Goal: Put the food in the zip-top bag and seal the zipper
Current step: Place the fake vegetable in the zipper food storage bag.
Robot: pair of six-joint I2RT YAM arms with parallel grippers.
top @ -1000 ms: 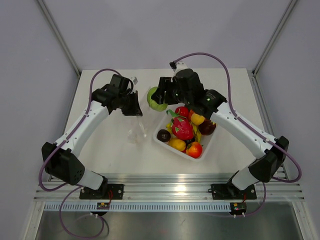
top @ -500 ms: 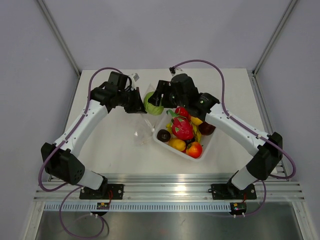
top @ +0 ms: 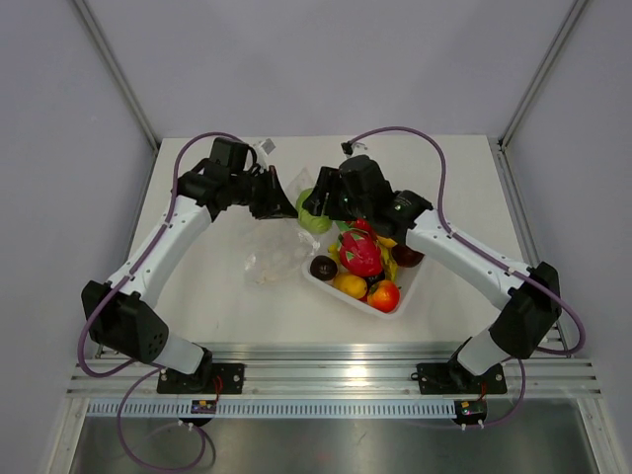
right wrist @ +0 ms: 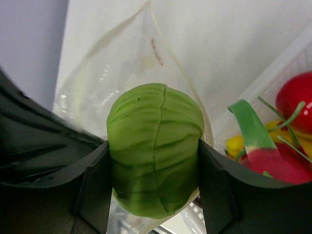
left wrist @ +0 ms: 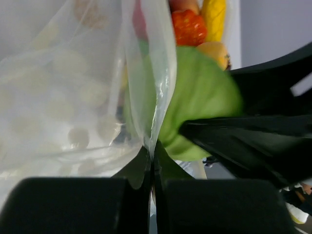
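My right gripper (right wrist: pixel 153 165) (top: pixel 314 205) is shut on a round green cabbage (right wrist: pixel 155 146) (top: pixel 312 211) (left wrist: pixel 195 97), held at the mouth of the zip-top bag (top: pixel 272 252) (right wrist: pixel 117 73) (left wrist: pixel 63 97). My left gripper (left wrist: pixel 152 163) (top: pixel 281 205) is shut on the bag's upper edge, by the zipper strip (left wrist: pixel 161 87), so the bag hangs down to the table. Other food, including a pink dragon fruit (top: pixel 360 252) (right wrist: pixel 278 163), a red fruit (right wrist: pixel 295 100) and orange and yellow pieces (left wrist: pixel 204 24), lies in the white tray (top: pixel 395 306).
The tray sits just right of the bag, beneath the right arm. A dark purple fruit (top: pixel 323 267) lies at its near-left corner. Frame posts (top: pixel 118 79) stand at the table's back corners.
The right gripper has lowered the cabbage to the bag's mouth. The left gripper has shifted right with the bag's edge, and the bag has swung under it.
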